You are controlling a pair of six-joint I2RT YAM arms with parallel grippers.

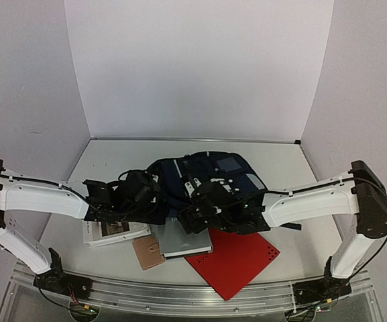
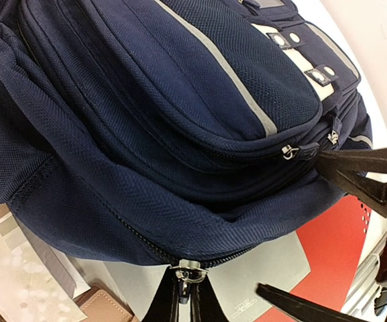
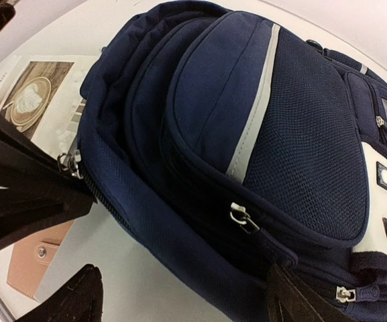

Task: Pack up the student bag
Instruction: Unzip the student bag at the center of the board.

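The student bag [image 1: 210, 171], dark navy with light-grey stripes, lies at the table's middle and fills the left wrist view [image 2: 146, 100] and the right wrist view [image 3: 260, 134]. My left gripper [image 2: 186, 295] is shut on the silver zipper pull [image 2: 188, 274] of the main compartment at the bag's near edge. It is also in the top view [image 1: 159, 209] and the right wrist view [image 3: 25, 194]. My right gripper [image 3: 186, 292] is open, its fingers straddling the bag's lower edge. It sits just right of the left gripper in the top view [image 1: 192, 213].
A book with a coffee picture [image 1: 109, 231] lies left of the bag. A tan leather pouch [image 1: 147, 253], a grey flat notebook [image 1: 186, 243] and a red folder [image 1: 237, 258] lie at the near side, partly under the bag. White walls stand around the table.
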